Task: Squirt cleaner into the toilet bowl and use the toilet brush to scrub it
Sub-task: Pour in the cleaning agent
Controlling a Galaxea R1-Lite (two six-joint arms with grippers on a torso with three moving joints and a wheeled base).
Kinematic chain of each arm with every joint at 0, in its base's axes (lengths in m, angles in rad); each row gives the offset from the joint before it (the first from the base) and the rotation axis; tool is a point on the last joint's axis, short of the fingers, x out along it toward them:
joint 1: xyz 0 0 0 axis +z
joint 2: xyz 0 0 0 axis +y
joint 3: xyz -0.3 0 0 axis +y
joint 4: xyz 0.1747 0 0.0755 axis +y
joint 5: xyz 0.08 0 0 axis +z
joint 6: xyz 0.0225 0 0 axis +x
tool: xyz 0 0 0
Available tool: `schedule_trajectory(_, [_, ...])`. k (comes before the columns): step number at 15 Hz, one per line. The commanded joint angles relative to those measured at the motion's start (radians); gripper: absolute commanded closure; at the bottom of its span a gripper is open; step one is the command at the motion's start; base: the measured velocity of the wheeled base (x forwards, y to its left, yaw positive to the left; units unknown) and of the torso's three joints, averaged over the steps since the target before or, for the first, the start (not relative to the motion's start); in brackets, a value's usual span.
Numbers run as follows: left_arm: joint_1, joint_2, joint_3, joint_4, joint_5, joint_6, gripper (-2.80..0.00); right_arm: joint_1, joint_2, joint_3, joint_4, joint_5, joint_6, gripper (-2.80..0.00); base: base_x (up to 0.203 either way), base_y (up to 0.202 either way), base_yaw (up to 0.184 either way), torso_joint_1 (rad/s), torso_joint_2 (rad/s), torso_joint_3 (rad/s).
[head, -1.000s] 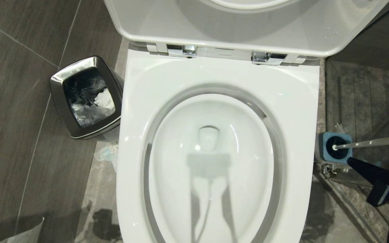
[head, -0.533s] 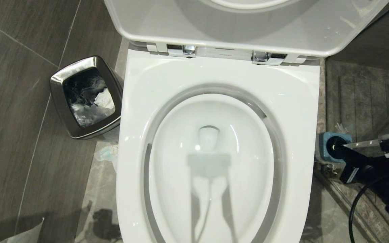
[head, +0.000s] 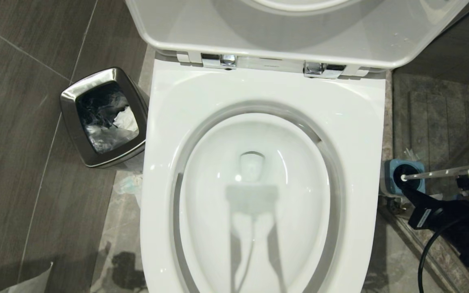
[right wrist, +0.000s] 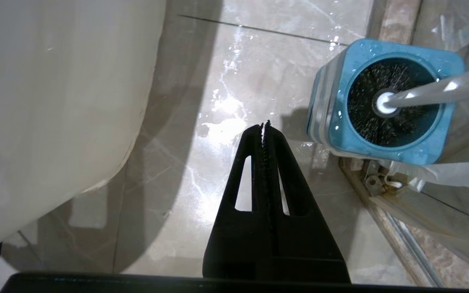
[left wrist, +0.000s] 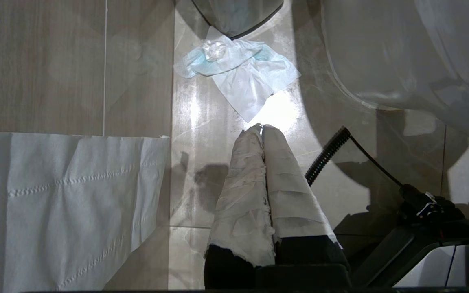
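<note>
nothing looks done yet: i see no teal cleaner in the toilet bowl [head: 255, 195], and the scrubbing is all ahead. my right claw [right wrist: 265, 127] is clenched tight and empty, touching nothing, hanging over the wet floor. just beyond its tips, a little to one side, the toilet brush [right wrist: 430, 91] sits head-down in its blue holder [right wrist: 332, 122], handle leaning away. the bowl's outer wall rises on the claw's other side. my left claw [left wrist: 261, 130], wrapped in paper, is clenched and idle above the floor.
</note>
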Motion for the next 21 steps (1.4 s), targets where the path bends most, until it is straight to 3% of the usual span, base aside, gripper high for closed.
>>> schedule_trajectory(1, [0.0,0.0,0.001,0.0,0.0,0.0,0.0,-0.005,-0.003,-0.021,-0.013,0.0,-0.007,0.0,0.0,0.0,0.0,0.0,0.0,0.0])
schedule_trajectory(16, [0.0,0.002,0.002,0.0,0.0,0.0,0.0,-0.004,0.001,-0.061,-0.018,-0.017,-0.039,0.0,0.0,0.0,0.0,0.0,0.0,0.0])
schedule_trajectory(17, [0.0,0.002,0.002,0.0,0.0,0.0,0.0,-0.004,0.011,-0.073,-0.018,-0.017,-0.041,-2.8,0.0,0.0,0.0,0.0,0.0,0.0])
schedule_trajectory(21, [0.0,0.002,0.002,0.0,0.0,0.0,0.0,-0.004,0.041,-0.09,-0.02,-0.015,-0.04,-2.8,0.0,0.0,0.0,0.0,0.0,0.0])
